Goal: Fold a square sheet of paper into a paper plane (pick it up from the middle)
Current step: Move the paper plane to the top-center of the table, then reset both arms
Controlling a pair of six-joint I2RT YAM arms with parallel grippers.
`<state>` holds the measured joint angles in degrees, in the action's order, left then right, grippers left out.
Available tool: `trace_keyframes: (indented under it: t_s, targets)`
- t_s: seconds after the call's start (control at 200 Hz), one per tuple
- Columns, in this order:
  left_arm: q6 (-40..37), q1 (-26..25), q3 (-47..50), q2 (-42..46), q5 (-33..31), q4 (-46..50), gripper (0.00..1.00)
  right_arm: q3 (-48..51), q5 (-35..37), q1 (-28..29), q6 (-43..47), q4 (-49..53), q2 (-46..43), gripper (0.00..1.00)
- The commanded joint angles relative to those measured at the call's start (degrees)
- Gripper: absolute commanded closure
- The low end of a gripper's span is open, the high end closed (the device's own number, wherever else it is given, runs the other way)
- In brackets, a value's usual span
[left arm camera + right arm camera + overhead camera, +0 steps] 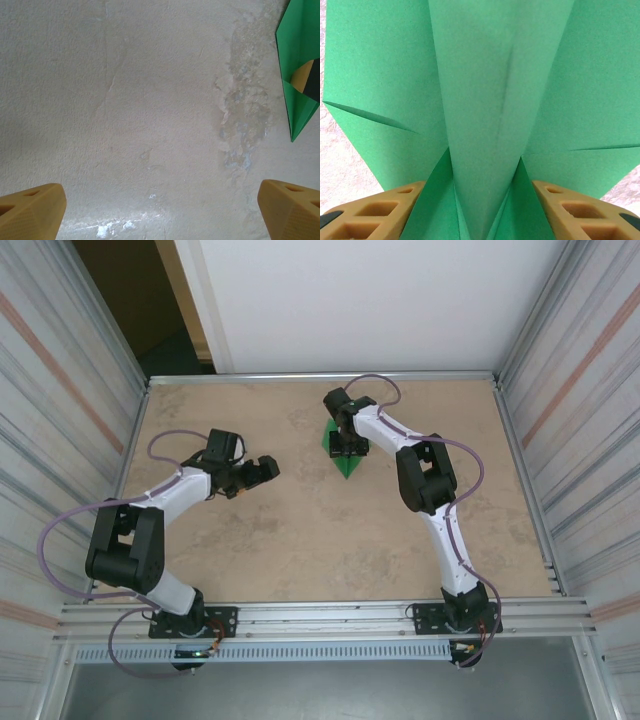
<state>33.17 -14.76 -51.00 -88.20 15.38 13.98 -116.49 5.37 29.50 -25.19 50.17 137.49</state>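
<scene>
Green plane (345, 469) sits far-middle on the bench (300, 540), nose pointing near, creased lengthwise. Right tool (480, 205) straddles its ridge, can't tell if clamped; left tool (160, 210) is wide apart.

White-and-black left arm (175, 485) and right arm (450, 540) trail lilac cables (41, 537); the right hand (477, 186) carries tan, hollow-celled fingers (375, 215).

Tan, blotchy table (300, 530) w/ metal rim round it. On it, far side, approx centre: green paper plane (347, 466), nose pointing near. Prob. lying flat, can't say for sure.
</scene>
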Motion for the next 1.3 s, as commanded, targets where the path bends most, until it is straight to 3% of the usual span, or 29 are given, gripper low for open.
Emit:
trace_keyframes:
  t_s: [0.0, 0.195, 0.386, 0.506, 0.581, 0.802, 0.952, 1.057, 1.293]
  targets:
    - [-1.2, -0.5, -2.4, 2.1, -0.2, 2.2, 0.01, 0.3, 0.1, -0.4, 0.0, 1.3, -3.5, 0.43]
    - [-2.8, -0.3, -4.0, 5.7, -4.1, 5.5, 0.01, 1.5, -1.0, -0.4, -0.6, 1.2, -11.9, 0.32]
    - [-4.6, 0.9, -3.9, 11.7, -10.5, 7.0, 0.01, 8.5, 1.8, -1.4, -1.6, -2.5, -24.1, 0.25]
    - [-6.4, 2.6, -1.4, 16.7, -16.7, 5.4, 0.01, 21.3, 7.8, -3.2, -1.9, -9.3, -35.4, 0.17]
    - [-7.7, 3.7, 1.7, 19.9, -22.2, 2.6, 0.01, 30.2, 13.5, -5.0, -1.2, -14.2, -42.8, 0.0]
    - [-13.6, 5.9, 13.0, 28.3, -39.7, -9.7, 0.01, 53.0, 24.9, -14.7, 2.0, -26.6, -60.1, 0.01]
    - [-18.3, 9.2, 21.7, 30.5, -42.3, -21.8, 0.01, 67.4, 24.5, -23.3, 4.9, -38.5, -67.9, 0.01]
    - [-21.4, 11.3, 24.8, 28.3, -40.3, -28.0, 0.01, 73.3, 21.1, -29.3, 5.8, -43.7, -68.7, 0.01]
    - [-30.5, 12.9, 29.8, 18.4, -29.3, -47.1, 0.01, 83.2, 15.3, -31.6, 11.7, -60.4, -65.7, 0.01]
